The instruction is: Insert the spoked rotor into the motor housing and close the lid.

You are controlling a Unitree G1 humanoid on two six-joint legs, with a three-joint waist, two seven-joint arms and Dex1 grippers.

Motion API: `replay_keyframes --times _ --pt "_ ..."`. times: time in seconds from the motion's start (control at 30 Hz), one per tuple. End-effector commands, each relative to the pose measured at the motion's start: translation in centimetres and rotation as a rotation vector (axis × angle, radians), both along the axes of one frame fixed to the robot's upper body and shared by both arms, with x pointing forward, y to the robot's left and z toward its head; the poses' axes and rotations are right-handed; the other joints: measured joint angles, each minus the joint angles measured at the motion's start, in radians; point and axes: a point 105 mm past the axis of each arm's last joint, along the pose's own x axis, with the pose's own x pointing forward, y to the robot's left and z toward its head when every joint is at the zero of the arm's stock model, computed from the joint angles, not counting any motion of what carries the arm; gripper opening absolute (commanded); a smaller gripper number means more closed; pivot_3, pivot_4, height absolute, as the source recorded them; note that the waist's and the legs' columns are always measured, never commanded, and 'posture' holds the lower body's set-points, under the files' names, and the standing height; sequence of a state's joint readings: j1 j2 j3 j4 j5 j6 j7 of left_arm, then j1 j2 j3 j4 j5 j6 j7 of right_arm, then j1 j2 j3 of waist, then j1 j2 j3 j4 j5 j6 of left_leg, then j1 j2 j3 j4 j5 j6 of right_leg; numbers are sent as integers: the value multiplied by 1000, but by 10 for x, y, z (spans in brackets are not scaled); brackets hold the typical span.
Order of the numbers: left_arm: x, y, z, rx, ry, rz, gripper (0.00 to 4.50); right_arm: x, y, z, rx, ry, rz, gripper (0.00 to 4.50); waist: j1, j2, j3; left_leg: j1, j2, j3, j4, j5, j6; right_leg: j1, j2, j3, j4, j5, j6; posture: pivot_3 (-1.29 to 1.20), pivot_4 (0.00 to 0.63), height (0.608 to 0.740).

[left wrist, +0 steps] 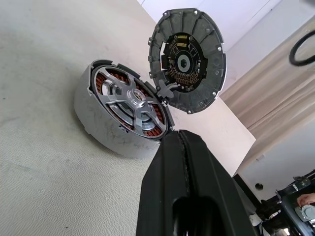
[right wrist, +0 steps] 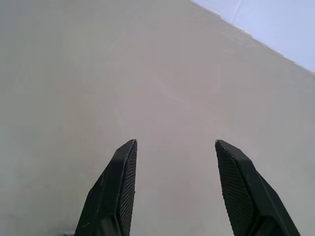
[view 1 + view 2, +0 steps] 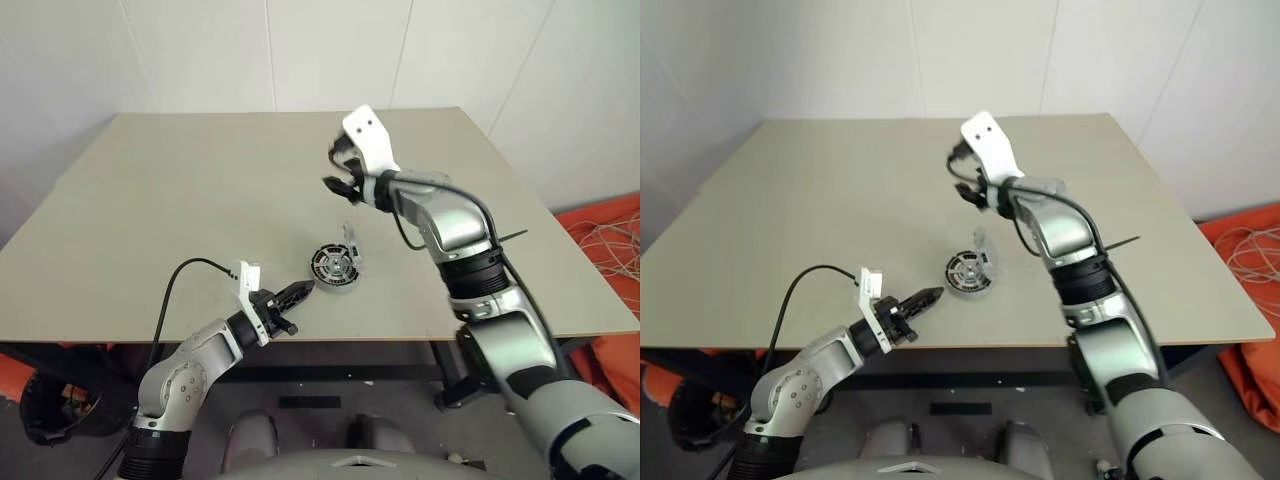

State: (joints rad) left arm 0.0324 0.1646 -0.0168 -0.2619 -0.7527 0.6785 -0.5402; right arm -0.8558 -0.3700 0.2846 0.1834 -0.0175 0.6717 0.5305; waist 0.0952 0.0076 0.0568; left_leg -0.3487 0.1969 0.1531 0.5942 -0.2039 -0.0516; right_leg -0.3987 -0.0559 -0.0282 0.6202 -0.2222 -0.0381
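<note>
The motor housing (image 1: 93, 115) lies on the table near its front edge, just ahead of my left gripper (image 3: 306, 289), which is shut and holds nothing. Inside the housing sits the spoked rotor (image 1: 129, 101), its silver spokes and hub ringed by copper windings. The lid (image 1: 189, 59) stands upright at the housing's far side, swung open with its inner face showing. My right gripper (image 3: 336, 168) hangs open well above the table, beyond the housing (image 3: 333, 268) and the lid (image 3: 350, 238). In the right wrist view its fingers (image 2: 118, 187) have only bare table between them.
The beige table (image 3: 180, 190) stretches wide around the housing, its front edge close behind my left gripper. A black cable (image 3: 170, 290) loops off the left arm. Orange material with white cords (image 3: 605, 235) lies on the floor to the right.
</note>
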Motion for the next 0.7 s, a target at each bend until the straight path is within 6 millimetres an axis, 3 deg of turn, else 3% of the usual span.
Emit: replay_keyframes --times 0.03,0.17,0.2,0.3,0.47,0.5,0.7 --pt "1 0 12 -18 -44 -5 0 3 -13 1 -205 -119 80 2848 -2 0 0 0 0 1 0 0 0 0 0 0 0 0 0 0 0 740" --pt "1 0 12 -16 -45 -7 0 -3 -41 -21 -386 -59 134 2848 -3 0 0 -2 0 3 1 -1 2 -1 1 0 0 3 -6 0 0 740" --pt "1 0 12 -16 -45 -7 0 -6 -44 -24 -399 -45 155 2666 -3 0 0 -2 0 4 1 -1 3 0 1 0 0 3 -6 0 0 740" --pt "1 1 12 -14 -45 -8 0 -24 -48 -36 -411 58 244 1957 -2 0 0 -1 0 5 3 -3 5 0 1 0 0 3 -7 0 0 740" --pt "1 1 11 -12 -45 -8 0 -45 -43 -40 -321 166 308 205 -5 0 0 -1 1 6 4 -4 7 1 1 0 1 4 -7 0 0 740" --pt "1 1 11 -12 -45 -8 0 -46 -41 -40 -306 173 314 48 -5 0 0 -1 2 6 4 -4 8 1 1 0 1 4 -7 0 0 740" --pt "1 2 11 -11 -43 -9 0 -61 -20 -35 -169 229 368 48 -3 0 0 0 2 6 4 -4 8 3 1 0 1 3 -6 0 0 740"
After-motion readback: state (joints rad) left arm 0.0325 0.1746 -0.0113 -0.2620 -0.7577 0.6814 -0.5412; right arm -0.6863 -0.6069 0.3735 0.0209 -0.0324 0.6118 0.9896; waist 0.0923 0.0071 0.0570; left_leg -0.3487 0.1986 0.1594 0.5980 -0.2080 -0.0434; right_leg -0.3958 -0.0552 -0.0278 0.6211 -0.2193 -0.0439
